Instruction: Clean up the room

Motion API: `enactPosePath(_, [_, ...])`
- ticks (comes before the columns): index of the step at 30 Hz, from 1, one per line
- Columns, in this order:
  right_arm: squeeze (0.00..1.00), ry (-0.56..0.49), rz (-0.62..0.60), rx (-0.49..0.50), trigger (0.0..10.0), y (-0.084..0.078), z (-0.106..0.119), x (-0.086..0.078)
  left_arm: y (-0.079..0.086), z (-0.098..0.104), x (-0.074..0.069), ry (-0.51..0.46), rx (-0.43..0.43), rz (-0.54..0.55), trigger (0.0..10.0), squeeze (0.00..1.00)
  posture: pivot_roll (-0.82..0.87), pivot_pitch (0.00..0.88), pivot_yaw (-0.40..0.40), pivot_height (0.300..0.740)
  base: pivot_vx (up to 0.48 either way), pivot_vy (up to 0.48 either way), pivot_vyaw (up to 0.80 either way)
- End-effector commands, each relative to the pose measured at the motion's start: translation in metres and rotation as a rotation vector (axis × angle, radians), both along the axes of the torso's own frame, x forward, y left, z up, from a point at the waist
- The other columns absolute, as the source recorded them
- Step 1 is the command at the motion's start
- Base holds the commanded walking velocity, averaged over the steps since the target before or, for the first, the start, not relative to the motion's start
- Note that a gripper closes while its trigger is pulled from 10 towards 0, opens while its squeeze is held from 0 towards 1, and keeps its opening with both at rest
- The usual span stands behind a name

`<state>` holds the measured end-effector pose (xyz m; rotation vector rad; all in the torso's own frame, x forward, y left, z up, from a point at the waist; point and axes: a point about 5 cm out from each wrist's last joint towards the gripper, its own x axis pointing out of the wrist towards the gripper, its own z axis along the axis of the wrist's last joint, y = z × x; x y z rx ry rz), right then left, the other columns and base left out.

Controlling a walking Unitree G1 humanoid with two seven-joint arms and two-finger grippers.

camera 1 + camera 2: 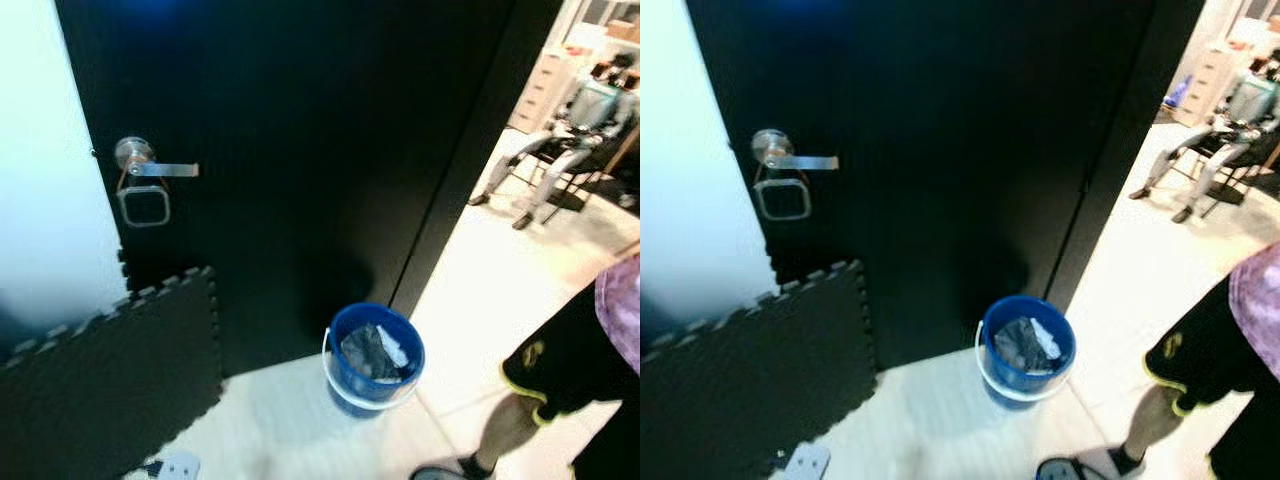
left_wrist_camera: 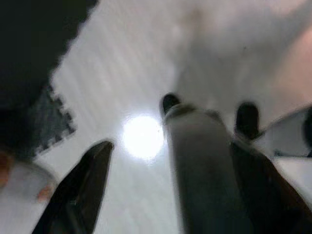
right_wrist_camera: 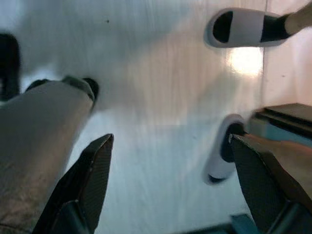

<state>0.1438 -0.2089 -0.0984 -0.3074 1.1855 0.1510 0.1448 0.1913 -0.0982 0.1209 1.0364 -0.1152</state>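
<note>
I see the blue bucket (image 1: 374, 360) at five o'clock, nearer my right gripper (image 3: 170, 185); both grippers' fingers hang spread, empty, left gripper (image 2: 170, 190) too.

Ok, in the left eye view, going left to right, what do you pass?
Black foam mat → door handle → blue bucket with rags inside → person's leg in black shorts.
</note>
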Motion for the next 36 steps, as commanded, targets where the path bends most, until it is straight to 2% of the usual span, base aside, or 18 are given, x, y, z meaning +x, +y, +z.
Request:
enactPosePath(1, [0.0,0.054,-0.02,-0.019,10.0,-0.0069,-0.0038,-0.0143,-0.006,-0.0047,-0.0099,0.049,-0.012,-0.02,10.0,0.0,0.1,0.0,-0.123,0.74,-0.281,0.0,-0.76])
enactPosePath(26, [0.0,0.098,0.065,-0.078,10.0,-0.0133,-0.0016,-0.0109,-0.0051,-0.0026,-0.0038,0.034,-0.001,-0.027,10.0,0.0,0.12,0.0,-0.144,0.74,-0.372,0.0,-0.76])
enactPosePath(36, [0.0,0.104,0.059,-0.087,10.0,-0.0156,-0.0013,-0.0115,-0.008,-0.0031,-0.004,0.029,0.006,-0.02,10.0,0.0,0.1,0.0,-0.143,0.74,0.0,0.0,-0.76])
